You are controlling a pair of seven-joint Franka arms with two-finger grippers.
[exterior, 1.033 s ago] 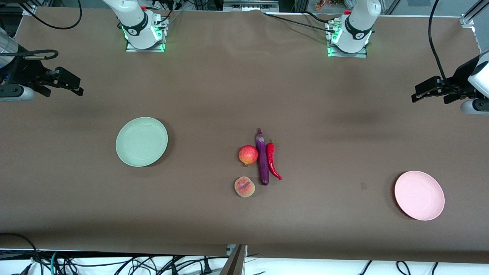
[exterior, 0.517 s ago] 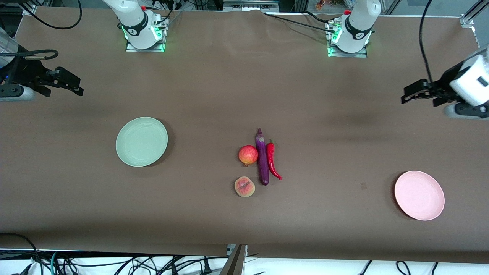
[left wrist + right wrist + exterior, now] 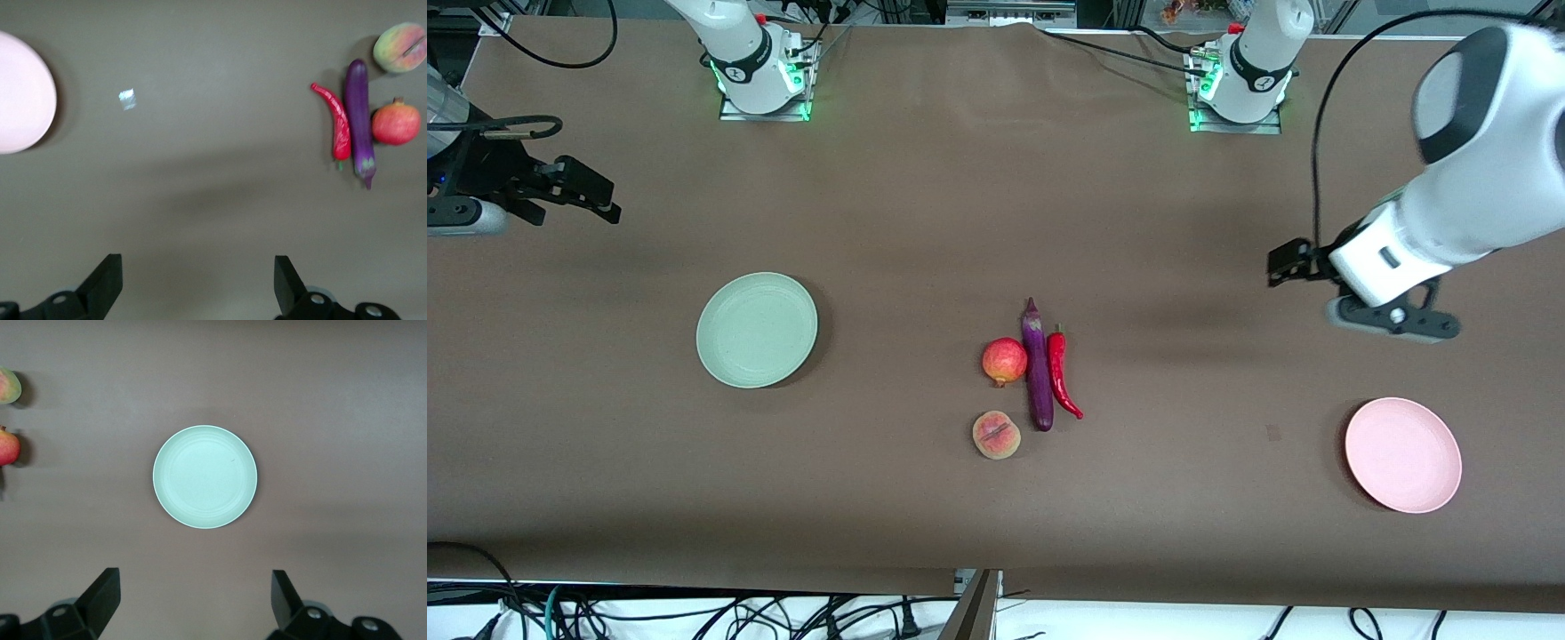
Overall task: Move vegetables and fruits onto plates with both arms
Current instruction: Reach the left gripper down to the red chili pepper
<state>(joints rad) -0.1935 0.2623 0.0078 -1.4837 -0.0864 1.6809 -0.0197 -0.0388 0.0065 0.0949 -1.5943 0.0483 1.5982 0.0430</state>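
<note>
The purple eggplant (image 3: 1037,366) lies mid-table with the red chili (image 3: 1060,373) touching it on the left arm's side and the pomegranate (image 3: 1004,361) on the other side. The peach (image 3: 996,435) lies nearer the camera. The green plate (image 3: 757,330) sits toward the right arm's end, the pink plate (image 3: 1403,454) toward the left arm's end. My left gripper (image 3: 1285,264) is open and empty over bare table between the chili and the pink plate; its wrist view shows eggplant (image 3: 358,117), chili (image 3: 337,123), pomegranate (image 3: 396,125), peach (image 3: 400,47) and pink plate (image 3: 23,93). My right gripper (image 3: 600,200) waits open over the table's end; its wrist view shows the green plate (image 3: 205,477).
A small pale mark (image 3: 1272,433) sits on the brown cloth near the pink plate. The arm bases (image 3: 760,84) stand along the table's edge farthest from the camera. Cables hang below the near edge (image 3: 694,613).
My left arm has swung in from the table's end toward the middle, its gripper now closer to the vegetables. The right arm and all objects have not moved.
</note>
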